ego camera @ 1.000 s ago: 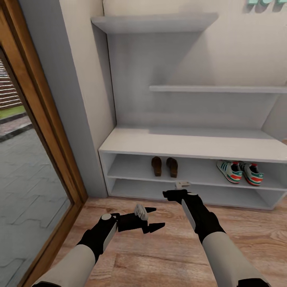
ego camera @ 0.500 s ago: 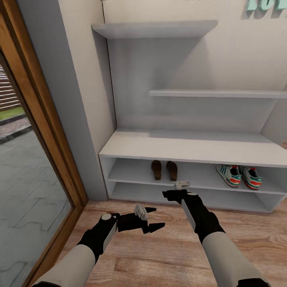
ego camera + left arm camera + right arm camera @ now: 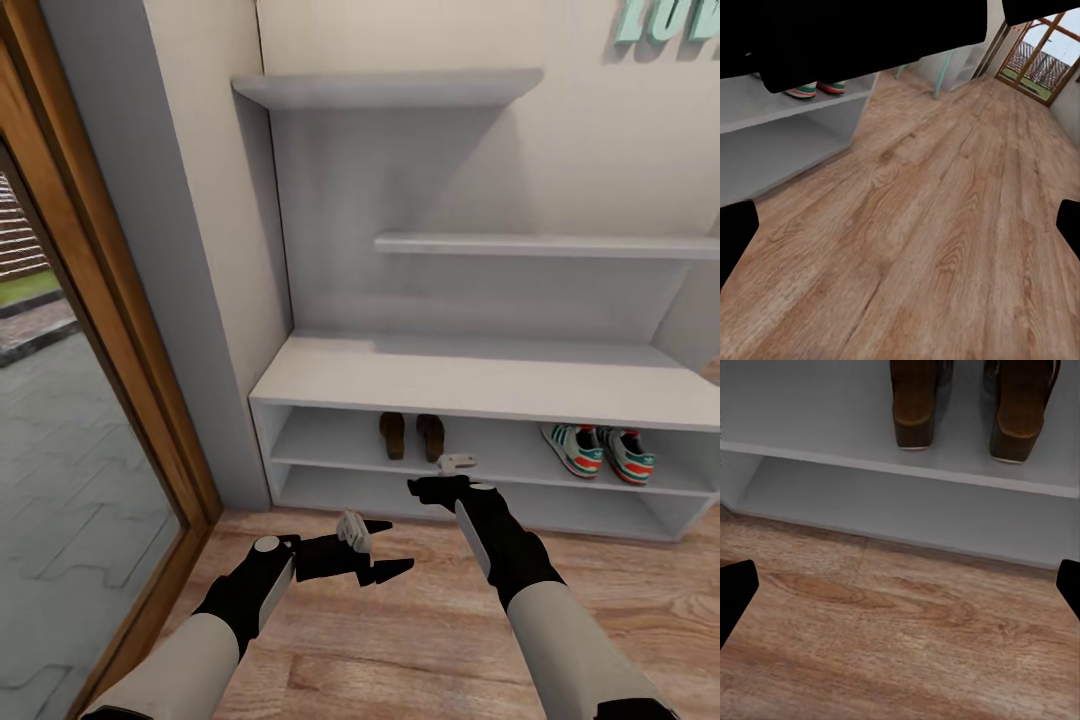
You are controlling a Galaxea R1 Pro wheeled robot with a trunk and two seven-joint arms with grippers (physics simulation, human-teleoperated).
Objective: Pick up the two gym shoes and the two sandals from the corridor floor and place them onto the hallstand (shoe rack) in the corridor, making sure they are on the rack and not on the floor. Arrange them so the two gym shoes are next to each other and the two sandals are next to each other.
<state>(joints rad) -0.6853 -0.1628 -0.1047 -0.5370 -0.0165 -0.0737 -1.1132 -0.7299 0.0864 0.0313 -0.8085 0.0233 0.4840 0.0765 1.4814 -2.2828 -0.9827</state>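
Observation:
The two sandals stand side by side on the left of the middle shelf of the pale grey hallstand, heels outward. The right wrist view shows both sandals' heels close up. The two gym shoes sit together on the right of that shelf, and their soles show in the left wrist view. My left gripper hangs open over the corridor floor. My right gripper is open and empty just in front of the rack, below the sandals.
A wood-framed glass door runs along the left, with a wall corner between it and the rack. Stepped wall shelves rise above the bench. Bare plank floor stretches down the corridor toward another glazed door.
The whole picture has shifted: the rack and its shoes now sit a little lower and smaller, so the camera has moved. Both arms hold the same pose, grippers still open.

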